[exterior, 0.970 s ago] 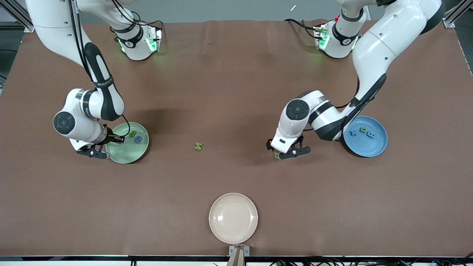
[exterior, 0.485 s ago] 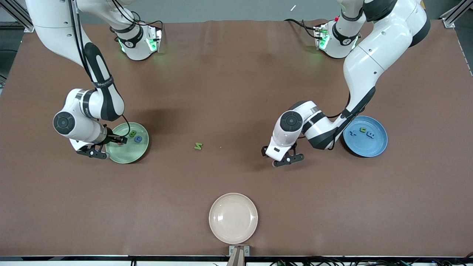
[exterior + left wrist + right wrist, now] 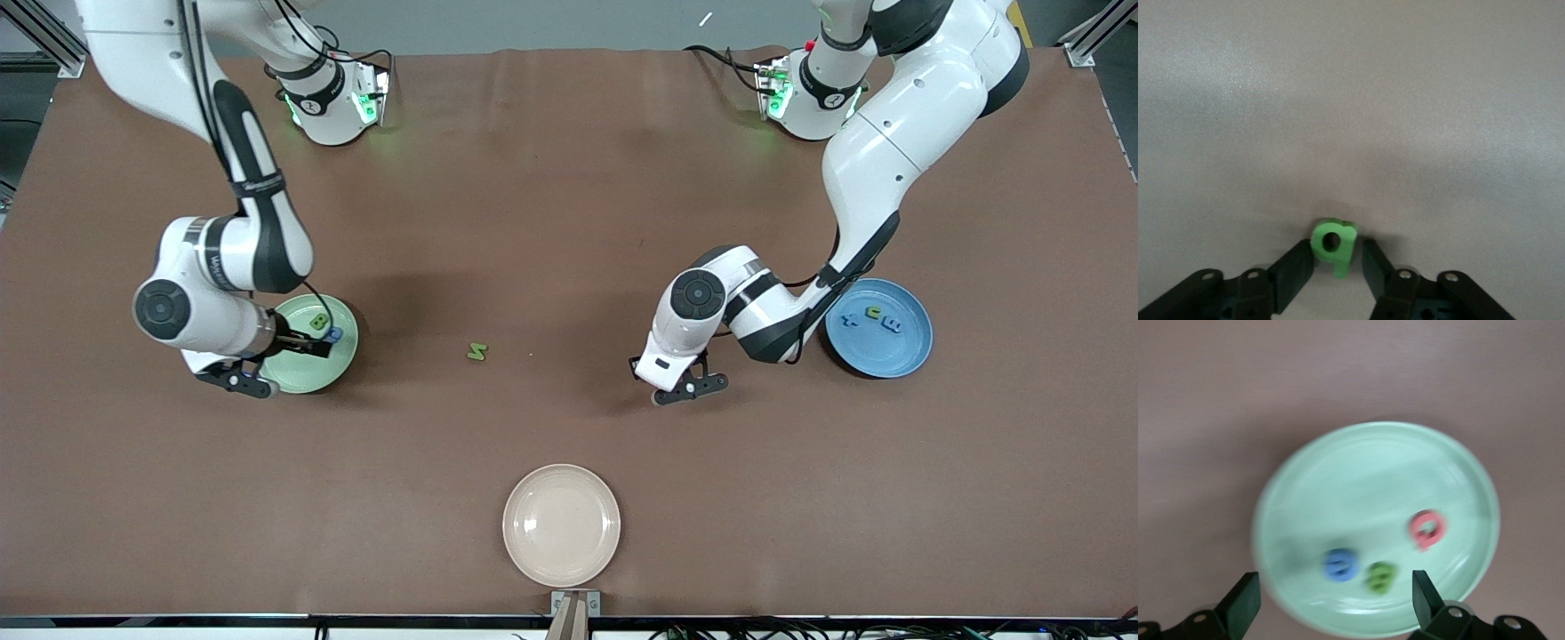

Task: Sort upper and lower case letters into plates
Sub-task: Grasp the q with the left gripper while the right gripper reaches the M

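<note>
The left gripper (image 3: 1333,267), low over bare table near the blue plate (image 3: 916,356), closes on a green letter (image 3: 1333,244). The right gripper (image 3: 1331,603), jaws wide, hangs over the green plate's (image 3: 1358,473) edge, above three letters. Another green letter (image 3: 477,352) lies alone mid-table, with open room around it.

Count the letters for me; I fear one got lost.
8. Green plate: pink, blue, green. Blue plate: three letters. An N on the table between them. A q between the left claw's jaws.
</note>
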You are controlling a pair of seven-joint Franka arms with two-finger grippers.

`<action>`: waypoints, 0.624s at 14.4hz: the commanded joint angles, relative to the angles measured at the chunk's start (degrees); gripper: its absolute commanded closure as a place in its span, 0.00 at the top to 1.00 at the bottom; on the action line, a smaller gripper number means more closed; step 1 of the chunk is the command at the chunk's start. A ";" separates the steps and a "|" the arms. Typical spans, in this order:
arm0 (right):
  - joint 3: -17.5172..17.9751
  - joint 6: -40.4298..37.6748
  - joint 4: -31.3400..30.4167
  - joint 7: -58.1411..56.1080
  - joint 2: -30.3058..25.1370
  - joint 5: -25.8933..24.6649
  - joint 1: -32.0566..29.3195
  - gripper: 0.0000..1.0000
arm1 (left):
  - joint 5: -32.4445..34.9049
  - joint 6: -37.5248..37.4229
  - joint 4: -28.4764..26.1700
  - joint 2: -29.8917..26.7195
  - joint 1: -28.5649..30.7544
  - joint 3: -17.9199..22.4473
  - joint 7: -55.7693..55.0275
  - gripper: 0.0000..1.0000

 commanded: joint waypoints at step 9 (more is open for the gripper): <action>-0.37 7.93 4.14 15.66 5.78 11.37 17.25 1.00 | -0.71 -3.91 1.59 -2.75 0.70 1.18 0.90 0.06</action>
